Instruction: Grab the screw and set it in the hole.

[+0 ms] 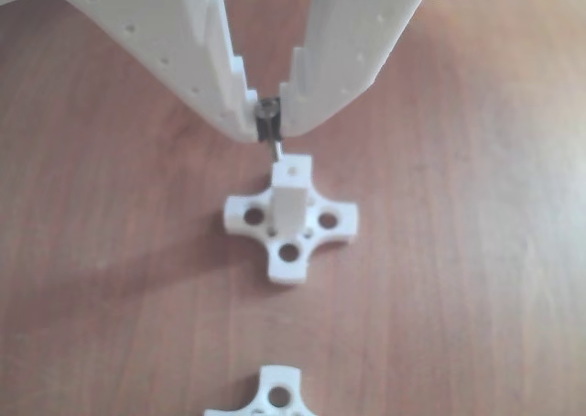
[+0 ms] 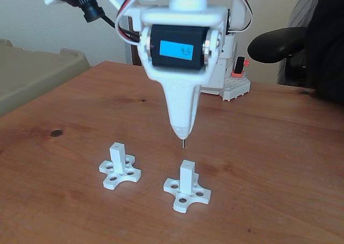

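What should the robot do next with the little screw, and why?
Probably lower it slowly. The gripper pinches the screw by its head, tip pointing down, above the hole in the right post, not in yet.

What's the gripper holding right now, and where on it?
The gripper is shut on the screw, pinching it at the head end; the thin shank hangs down free just above the white post.
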Available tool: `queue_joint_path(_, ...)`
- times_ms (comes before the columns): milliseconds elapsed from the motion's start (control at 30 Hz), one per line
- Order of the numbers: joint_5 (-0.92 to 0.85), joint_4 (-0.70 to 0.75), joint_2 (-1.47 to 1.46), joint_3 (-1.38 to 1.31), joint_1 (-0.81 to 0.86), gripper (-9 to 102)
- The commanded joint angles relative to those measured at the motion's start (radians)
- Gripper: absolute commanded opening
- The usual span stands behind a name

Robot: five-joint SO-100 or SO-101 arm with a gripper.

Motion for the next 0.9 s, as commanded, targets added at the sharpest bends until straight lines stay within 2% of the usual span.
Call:
queue_joint_path(0, 0.009, -0.020, 0.112, -0.006, -0.014, -4)
queue_joint_path(867, 0.021, -0.061, 0.044, 0.005, -0.020, -4)
